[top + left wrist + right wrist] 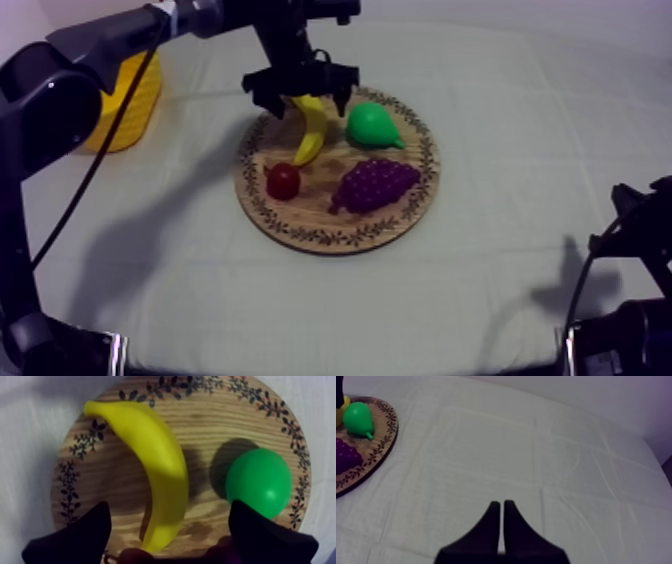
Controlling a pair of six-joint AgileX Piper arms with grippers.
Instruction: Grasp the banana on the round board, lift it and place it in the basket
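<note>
**Left gripper [169, 505] spread wide over the banana [155, 461] on the wooden board [210, 421]**

Closest to our left wrist camera, two black fingers [80, 536] stand well apart, one on each side of the banana. As far as we can see, neither touches it.

The board holds all four fruits. The banana lies along the side nearest the yellow basket [125, 105], one end at the rim under the gripper and the other just beside the small red fruit [283, 181]. The pear [258, 482] sits next to the banana without touching it, and the bunch of grapes [375, 183] lies between the pear and the board's near rim. The basket stands off the board at our left side of the table. Our left arm partly covers it, so we cannot tell what is inside.

That arm comes in from the upper left, passes over the basket and points its gripper down at the board's far edge. Our right gripper [502, 503] hangs low over bare cloth [511, 441], its fingers pressed together in a narrow wedge, with the board well off to one side.

The board is round, with visible wood grain and a dark leafy pattern around the rim. The banana is smooth, curved and yellow, the pear glossy green, and the grapes knobbly purple. The basket is ribbed, and the cloth is creased.
</note>
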